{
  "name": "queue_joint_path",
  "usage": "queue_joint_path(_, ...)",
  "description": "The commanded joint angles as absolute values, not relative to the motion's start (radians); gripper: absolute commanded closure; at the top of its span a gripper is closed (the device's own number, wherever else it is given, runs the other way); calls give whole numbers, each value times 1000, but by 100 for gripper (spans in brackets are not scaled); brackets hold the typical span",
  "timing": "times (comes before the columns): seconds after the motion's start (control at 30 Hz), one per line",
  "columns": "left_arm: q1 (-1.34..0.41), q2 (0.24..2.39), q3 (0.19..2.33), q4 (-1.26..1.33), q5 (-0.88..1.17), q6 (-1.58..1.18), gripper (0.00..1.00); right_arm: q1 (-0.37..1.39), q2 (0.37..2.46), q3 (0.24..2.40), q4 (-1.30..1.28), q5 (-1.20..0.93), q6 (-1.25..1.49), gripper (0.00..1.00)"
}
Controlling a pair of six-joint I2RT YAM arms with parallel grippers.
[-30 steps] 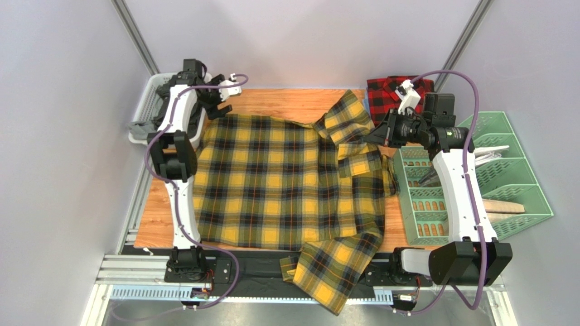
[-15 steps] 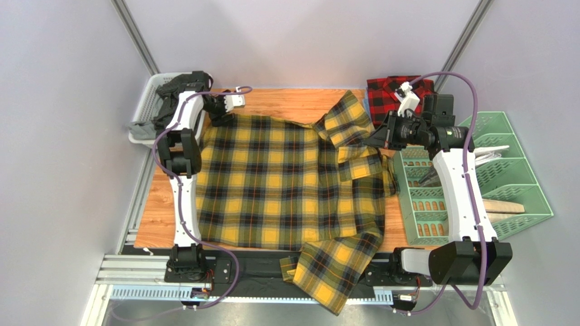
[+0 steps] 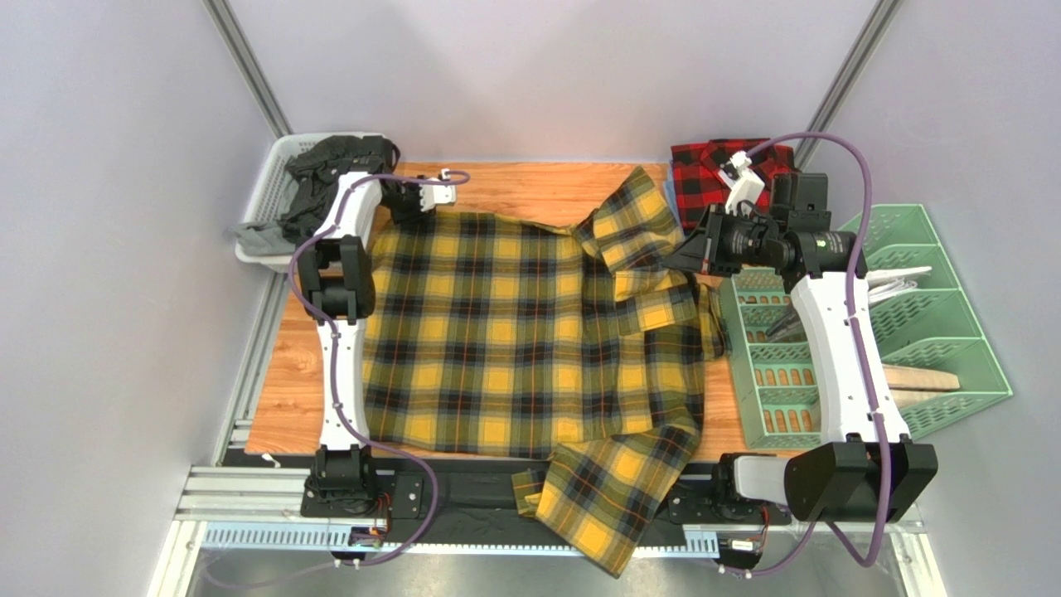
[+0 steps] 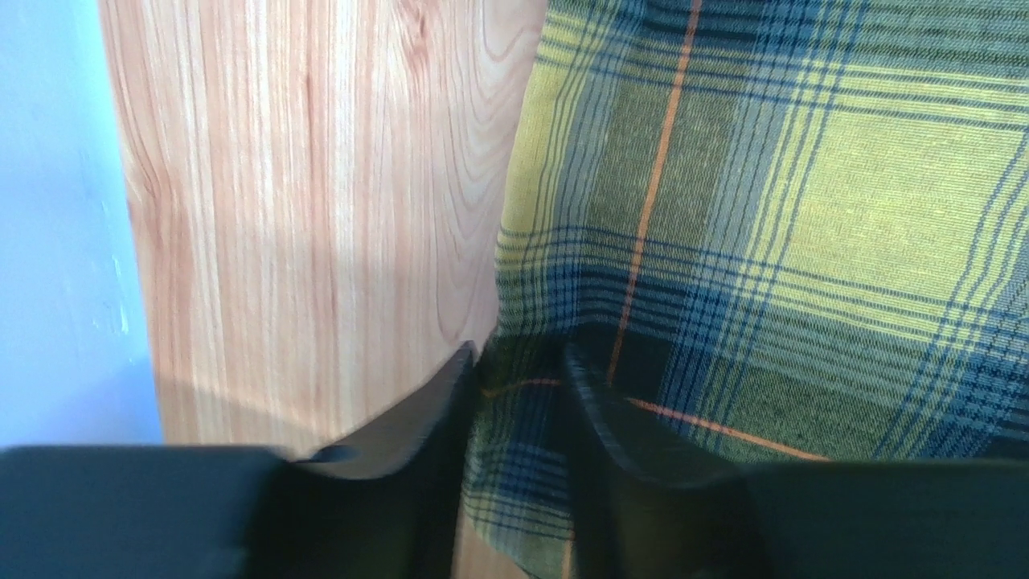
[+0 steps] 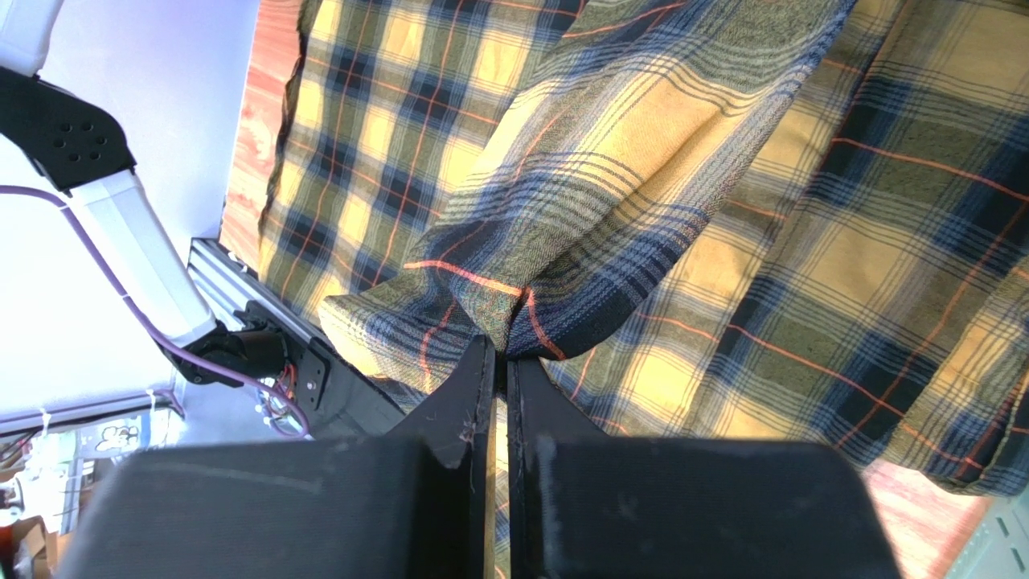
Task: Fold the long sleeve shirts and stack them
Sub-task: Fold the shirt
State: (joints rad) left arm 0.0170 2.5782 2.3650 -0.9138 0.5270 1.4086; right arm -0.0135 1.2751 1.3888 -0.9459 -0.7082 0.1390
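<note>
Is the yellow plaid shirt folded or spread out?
Spread: the yellow plaid flannel shirt lies open across the wooden table, a sleeve overhanging the near edge.

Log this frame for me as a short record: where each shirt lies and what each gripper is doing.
yellow shirt: spread on the table, one part draped over near edge
red shirt: folded, at far right corner
left gripper: closing, jaws astride yellow shirt's far left edge
right gripper: shut on a lifted fold of yellow shirt
stack: started
</note>
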Motion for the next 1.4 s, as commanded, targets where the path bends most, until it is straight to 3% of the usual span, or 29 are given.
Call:
queue_joint_path(0.0, 6, 2570, 2405, -907, 595, 1474, 73, -5, 1266, 1431, -943, -736, 166, 100)
queue_joint_path(0.07, 8, 2560, 2401, -911, 598, 1476, 84, -5, 1264, 1431, -942, -735, 170, 100)
queue_joint_path(0.1, 6, 2545, 2390, -913, 598, 1479, 96, -5, 1264, 1433, -939, -733, 172, 100)
queue_joint_path(0.17, 6, 2525, 2372, -916, 597, 1489, 100, -5, 1259, 1439, -942, -729, 176, 100)
queue_joint_path(0.63, 8, 2255, 2148, -916, 585, 1465, 100, -5, 1114, 1427, -974, -706, 287, 100)
queue_joint_path(1.37, 8, 1706, 1418, -897, 538, 1537, 100, -12, 698, 1298, -1247, -741, 207, 100)
